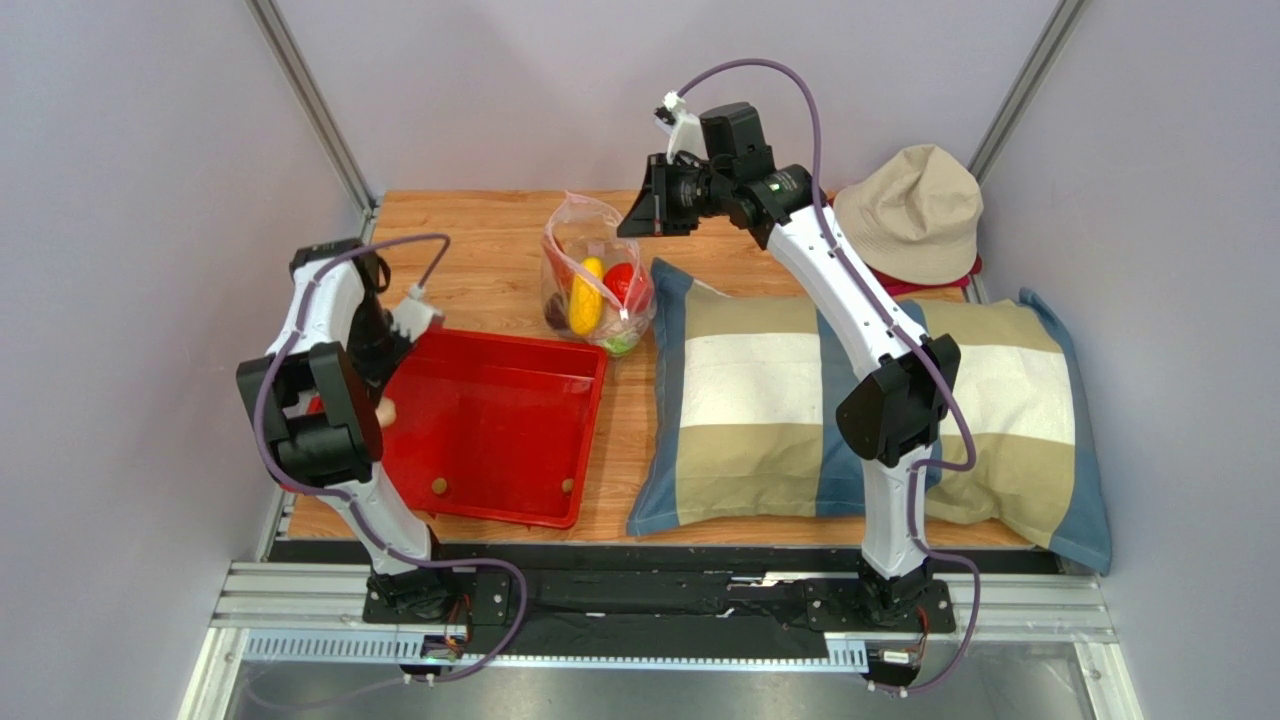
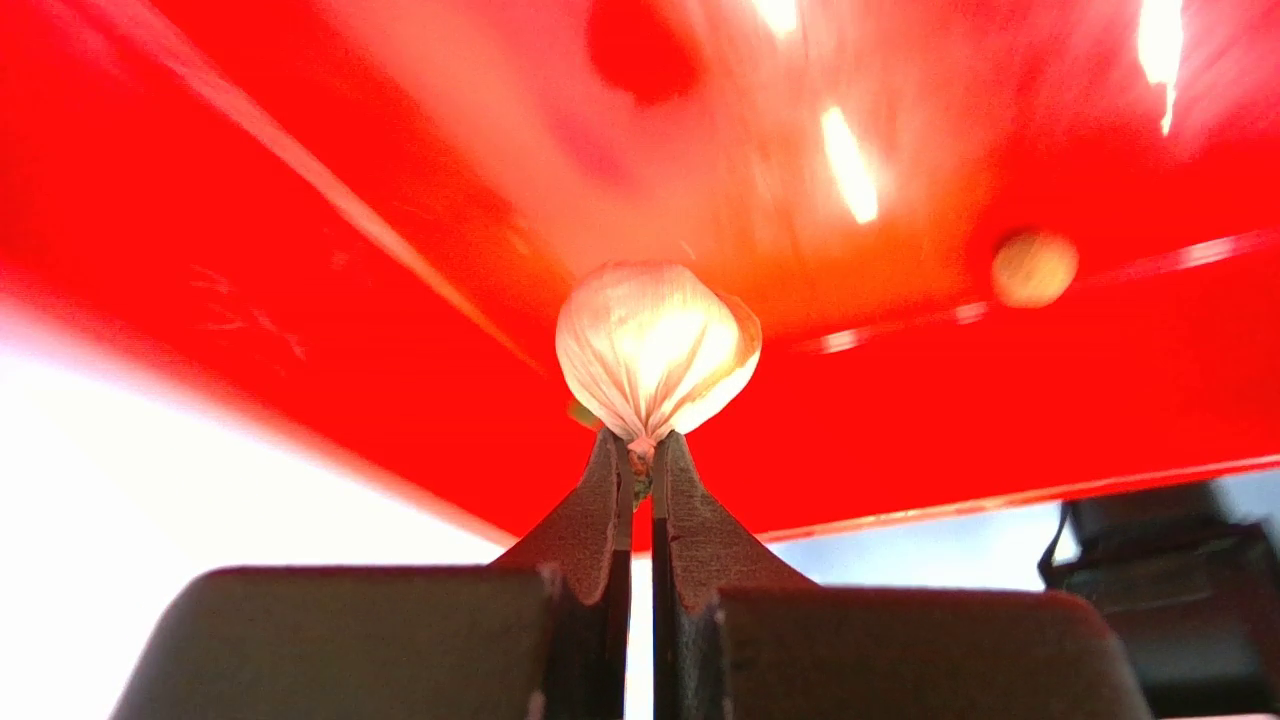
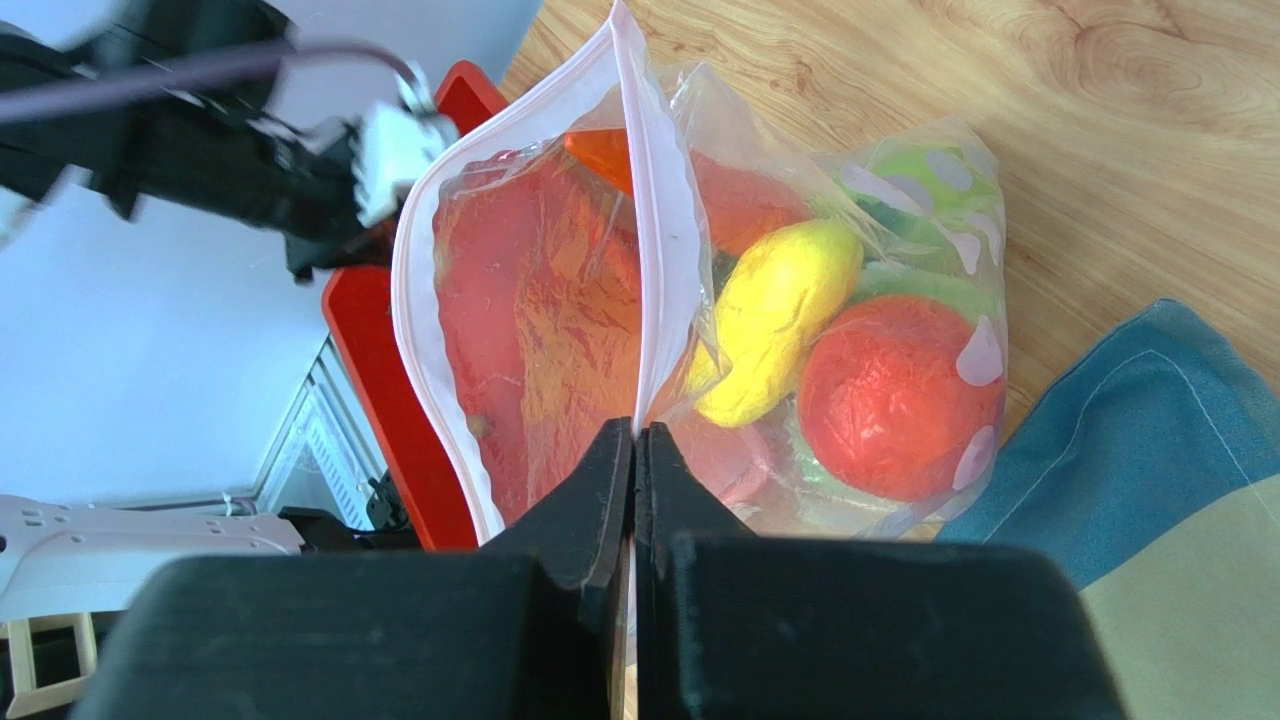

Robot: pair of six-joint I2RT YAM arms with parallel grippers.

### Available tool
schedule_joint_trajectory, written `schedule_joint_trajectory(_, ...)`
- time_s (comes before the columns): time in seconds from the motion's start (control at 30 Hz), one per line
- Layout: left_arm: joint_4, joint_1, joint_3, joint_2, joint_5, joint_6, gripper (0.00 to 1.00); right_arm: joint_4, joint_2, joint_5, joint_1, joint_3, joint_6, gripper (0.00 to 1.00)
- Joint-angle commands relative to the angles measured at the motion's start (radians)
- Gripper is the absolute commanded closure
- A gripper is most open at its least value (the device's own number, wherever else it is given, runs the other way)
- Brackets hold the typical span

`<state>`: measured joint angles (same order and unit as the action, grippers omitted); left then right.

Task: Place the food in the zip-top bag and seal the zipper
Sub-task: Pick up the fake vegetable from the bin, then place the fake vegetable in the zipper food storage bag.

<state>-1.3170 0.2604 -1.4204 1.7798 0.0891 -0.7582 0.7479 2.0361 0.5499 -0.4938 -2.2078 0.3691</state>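
You have the tray (image 1: 511, 435) on the left side of the tabletop (image 1: 481, 248), close to its near edge, with two small round pieces (image 1: 439, 486) lying along the tray's near wall. Your left tool (image 2: 642, 450) hangs at the tray's left rim, pinching a bulb-shaped piece (image 2: 657, 348) by its tip. Behind the tray's far right corner stands the zip-top bag (image 1: 579, 240), about midway along the tabletop's far edge. Your right tool (image 3: 633, 435) pinches its mouth edge from above. Inside the bag lie a banana-like piece (image 1: 586, 296) and, to its right, a round fruit (image 1: 622, 285). The pillow (image 1: 751, 405) covers the right side, its far left corner touching the bag. The hat (image 1: 909, 210) sits at the far right corner, behind the pillow.
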Motion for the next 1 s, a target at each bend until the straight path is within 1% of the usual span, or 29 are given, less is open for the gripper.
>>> schedule_joint_trajectory(0.0, -0.183, -0.035, -0.307, -0.062, -0.221, 0.057, 1.0, -0.016, -0.031, -0.001, 0.003, -0.035, -0.01, 1.0)
schedule_joint_trajectory(0.03, -0.232, -0.05, -0.372, -0.062, -0.324, 0.078, 1.0, -0.018, -0.03, 0.002, 0.003, -0.035, -0.01, 1.0)
schedule_joint_trajectory(0.07, -0.252, -0.061, -0.441, -0.056, -0.372, 0.089, 1.0, -0.016, -0.028, 0.005, 0.003, -0.035, -0.01, 1.0)
schedule_joint_trajectory(0.1, -0.295, -0.073, -0.578, -0.048, -0.428, 0.095, 1.0, -0.015, -0.028, 0.007, 0.004, -0.036, -0.012, 1.0)
schedule_joint_trajectory(0.13, -0.3, -0.105, -0.647, -0.045, -0.515, 0.123, 1.0, -0.015, -0.027, 0.008, 0.003, -0.036, -0.015, 1.0)
schedule_joint_trajectory(0.17, -0.298, -0.124, -0.707, -0.04, -0.544, 0.144, 1.0, -0.016, -0.025, 0.012, 0.003, -0.038, -0.016, 1.0)
schedule_joint_trajectory(0.2, -0.274, -0.144, -0.806, -0.042, -0.577, 0.164, 1.0, -0.015, -0.024, 0.01, 0.0, -0.043, -0.018, 1.0)
schedule_joint_trajectory(0.23, -0.249, -0.164, -0.843, -0.043, -0.635, 0.216, 1.0, -0.015, -0.017, 0.015, 0.001, -0.046, -0.021, 1.0)
schedule_joint_trajectory(0.3, -0.155, -0.222, -0.896, -0.06, -0.687, 0.264, 1.0, -0.013, -0.013, 0.019, 0.0, -0.058, -0.024, 1.0)
schedule_joint_trajectory(0.33, -0.118, -0.24, -0.896, -0.069, -0.74, 0.302, 1.0, -0.01, -0.01, 0.024, -0.002, -0.07, -0.025, 1.0)
schedule_joint_trajectory(0.37, -0.081, -0.284, -0.891, -0.077, -0.764, 0.322, 1.0, -0.009, -0.001, 0.024, -0.002, -0.078, -0.03, 1.0)
schedule_joint_trajectory(0.4, -0.004, -0.302, -0.869, -0.092, -0.785, 0.342, 1.0, -0.007, 0.003, 0.027, -0.003, -0.084, -0.033, 1.0)
schedule_joint_trajectory(0.43, 0.039, -0.32, -0.853, -0.1, -0.83, 0.387, 1.0, -0.005, 0.004, 0.031, -0.003, -0.095, -0.035, 1.0)
schedule_joint_trajectory(0.5, 0.144, -0.366, -0.804, -0.118, -0.867, 0.43, 1.0, -0.005, 0.007, 0.036, -0.003, -0.102, -0.041, 1.0)
schedule_joint_trajectory(0.57, 0.195, -0.395, -0.778, -0.122, -0.9, 0.471, 1.0, -0.007, 0.009, 0.041, -0.003, -0.108, -0.048, 1.0)
schedule_joint_trajectory(0.6, 0.232, -0.43, -0.758, -0.115, -0.899, 0.479, 1.0, -0.008, 0.007, 0.042, -0.003, -0.109, -0.053, 1.0)
schedule_joint_trajectory(0.67, 0.265, -0.464, -0.721, -0.108, -0.891, 0.488, 1.0, -0.013, 0.003, 0.048, -0.003, -0.104, -0.055, 1.0)
schedule_joint_trajectory(0.7, 0.307, -0.48, -0.703, -0.099, -0.876, 0.496, 1.0, -0.018, 0.001, 0.051, -0.003, -0.101, -0.053, 1.0)
schedule_joint_trajectory(0.73, 0.323, -0.502, -0.69, -0.089, -0.852, 0.503, 1.0, -0.021, -0.001, 0.054, -0.005, -0.098, -0.053, 1.0)
schedule_joint_trajectory(0.87, 0.341, -0.533, -0.669, -0.031, -0.812, 0.505, 1.0, -0.031, -0.011, 0.058, -0.002, -0.079, -0.058, 1.0)
schedule_joint_trajectory(0.9, 0.337, -0.536, -0.669, -0.025, -0.799, 0.504, 0.98, -0.039, -0.016, 0.059, -0.003, -0.072, -0.058, 1.0)
schedule_joint_trajectory(0.97, 0.322, -0.543, -0.67, -0.014, -0.789, 0.482, 0.89, -0.047, -0.022, 0.058, -0.003, -0.067, -0.061, 1.0)
